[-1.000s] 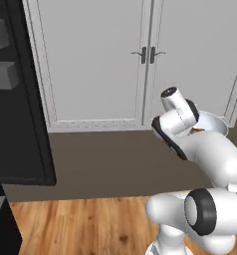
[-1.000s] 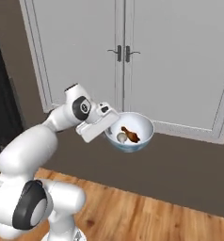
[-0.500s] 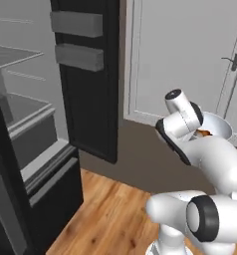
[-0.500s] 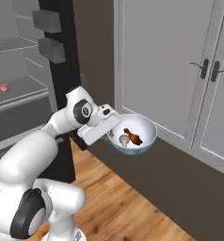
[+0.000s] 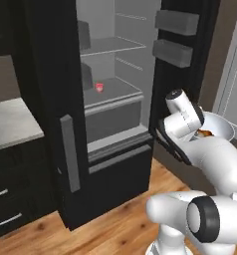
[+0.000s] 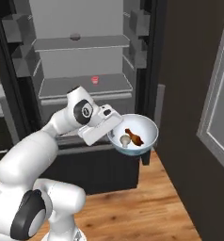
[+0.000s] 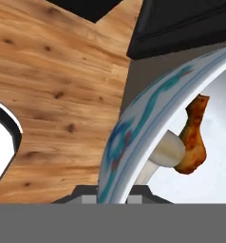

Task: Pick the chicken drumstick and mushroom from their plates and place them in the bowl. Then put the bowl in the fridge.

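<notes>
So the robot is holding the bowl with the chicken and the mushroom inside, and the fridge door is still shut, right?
Not quite. The tool does hold the bowl by its rim, with the chicken drumstick and the mushroom inside. But the fridge is open, not shut: the right base view shows its grey shelves right behind the bowl.

The arm covers most of the bowl (image 5: 221,125) in the left base view, its contents barely peeking out. The small red thing (image 6: 95,79) on the fridge (image 6: 81,84) shelf (too tiny) stays unidentifiable.
</notes>
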